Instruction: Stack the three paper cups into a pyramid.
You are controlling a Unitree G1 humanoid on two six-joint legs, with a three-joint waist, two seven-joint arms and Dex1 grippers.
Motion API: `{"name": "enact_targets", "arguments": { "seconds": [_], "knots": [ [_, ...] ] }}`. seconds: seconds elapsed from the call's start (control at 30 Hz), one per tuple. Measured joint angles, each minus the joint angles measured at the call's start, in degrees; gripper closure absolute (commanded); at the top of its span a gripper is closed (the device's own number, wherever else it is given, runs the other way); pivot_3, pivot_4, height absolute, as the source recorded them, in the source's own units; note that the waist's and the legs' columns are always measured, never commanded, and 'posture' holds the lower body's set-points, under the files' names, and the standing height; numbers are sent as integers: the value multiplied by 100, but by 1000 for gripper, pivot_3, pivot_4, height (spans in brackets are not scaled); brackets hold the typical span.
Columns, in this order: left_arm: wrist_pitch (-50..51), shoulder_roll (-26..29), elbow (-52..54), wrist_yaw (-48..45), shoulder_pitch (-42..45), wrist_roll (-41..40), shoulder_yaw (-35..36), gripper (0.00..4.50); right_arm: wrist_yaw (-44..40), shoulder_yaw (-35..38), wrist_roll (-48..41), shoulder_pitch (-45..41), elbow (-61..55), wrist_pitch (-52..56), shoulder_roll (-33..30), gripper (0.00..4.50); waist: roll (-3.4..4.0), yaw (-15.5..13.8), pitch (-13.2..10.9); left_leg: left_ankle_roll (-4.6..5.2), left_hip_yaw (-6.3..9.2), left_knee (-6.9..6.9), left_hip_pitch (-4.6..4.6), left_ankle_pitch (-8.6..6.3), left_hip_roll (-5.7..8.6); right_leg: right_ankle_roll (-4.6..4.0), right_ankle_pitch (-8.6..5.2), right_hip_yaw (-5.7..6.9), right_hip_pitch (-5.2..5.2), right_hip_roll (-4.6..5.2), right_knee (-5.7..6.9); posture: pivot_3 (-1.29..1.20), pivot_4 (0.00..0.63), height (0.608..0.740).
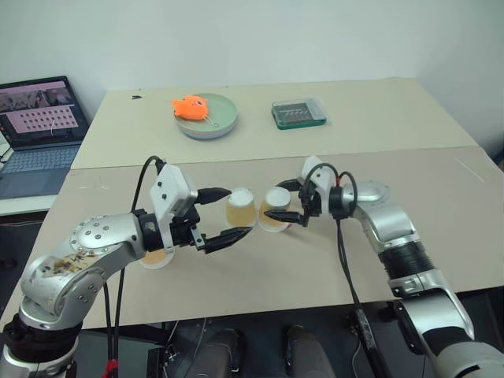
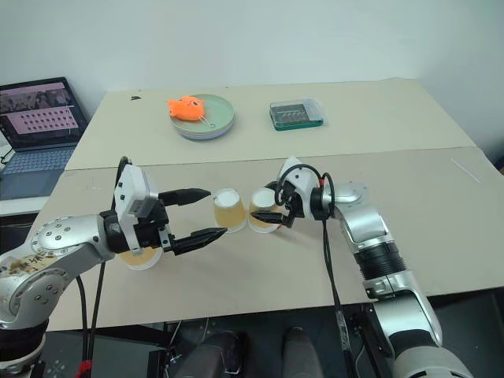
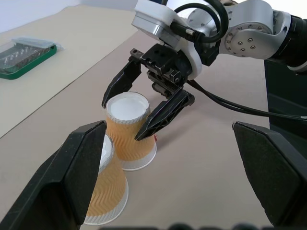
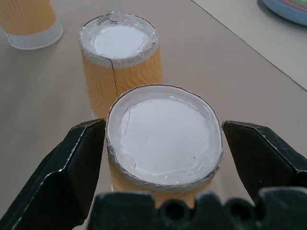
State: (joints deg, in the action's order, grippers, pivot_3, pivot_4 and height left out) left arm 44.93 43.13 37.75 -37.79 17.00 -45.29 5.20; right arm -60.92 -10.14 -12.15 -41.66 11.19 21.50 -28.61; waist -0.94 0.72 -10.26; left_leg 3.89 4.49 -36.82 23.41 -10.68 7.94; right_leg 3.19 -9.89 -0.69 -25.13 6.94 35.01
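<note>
Two paper cups stand upside down, side by side and almost touching, on the tan table well in front of the green plate: the left cup and the right cup. The third cup sits behind the left arm. The right gripper straddles the right cup, fingers spread, not gripping. The left gripper gapes wide beside the left cup. They look light and crushable; pinch gently mid-wall
</note>
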Motion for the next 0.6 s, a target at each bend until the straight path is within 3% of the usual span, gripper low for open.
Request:
{"name": "enact_targets", "arguments": {
  "seconds": [0.43, 0.6],
  "knots": [
    [-4, -5, -12, 33, 11, 45, -2, 0, -40, 657, -911, 346, -1951, 1260, -861, 15, -1, -13, 0, 1, 0, 0, 6, -2, -2, 2, -1, 0, -1, 3, -1, 0, 150, 740],
    [99, -1152, 119, 2018, 20, 402, 630, 0, -277, 985, -1362, 905, -2902, 1706, -1696, 15, -13, -113, -2, 7, -3, -5, 10, -6, -2, 9, 1, 1, 2, 10, -12, 0, 150, 740]
  ]
}}
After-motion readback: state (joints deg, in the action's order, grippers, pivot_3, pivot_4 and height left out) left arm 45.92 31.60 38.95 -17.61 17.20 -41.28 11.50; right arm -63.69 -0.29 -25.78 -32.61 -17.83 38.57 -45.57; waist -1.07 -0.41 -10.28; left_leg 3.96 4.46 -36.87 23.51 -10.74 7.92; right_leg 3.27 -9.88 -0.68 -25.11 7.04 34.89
